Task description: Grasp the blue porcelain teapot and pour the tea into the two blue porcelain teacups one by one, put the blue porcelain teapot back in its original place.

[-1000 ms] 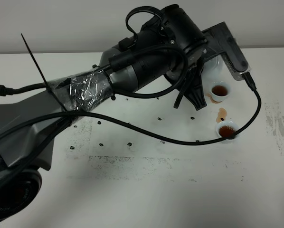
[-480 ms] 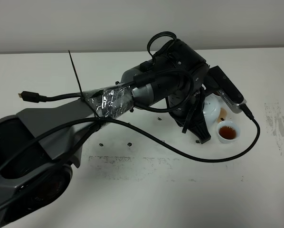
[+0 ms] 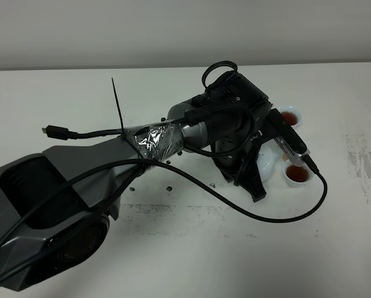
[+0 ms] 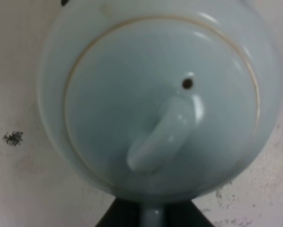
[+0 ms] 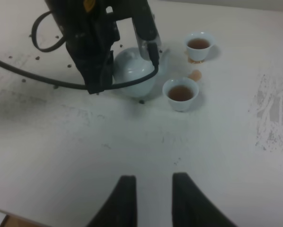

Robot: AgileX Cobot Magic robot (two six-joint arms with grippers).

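Observation:
The blue porcelain teapot (image 3: 269, 162) is upright, low on the table, just left of the near teacup. It fills the left wrist view (image 4: 155, 94), lid and knob seen from above. My left gripper (image 3: 254, 181) reaches across and is shut on the teapot's handle, seen between its dark fingers (image 4: 118, 215). The two blue porcelain teacups, near (image 3: 296, 174) and far (image 3: 290, 117), both hold brown tea. In the right wrist view the teapot (image 5: 132, 71) and the near (image 5: 181, 93) and far (image 5: 199, 45) cups show ahead of my right gripper (image 5: 153, 198), which is open and empty.
A small brown tea spill (image 5: 195, 74) lies between the cups. The left arm's black cable (image 3: 278, 217) loops over the table in front of the teapot. Dark specks and scuffs mark the white table (image 3: 173, 248). The right arm is outside the exterior view.
My left arm has swung from the table's back toward the front, carrying the teapot down beside the near cup. The far cup, hidden half a second ago, shows again.

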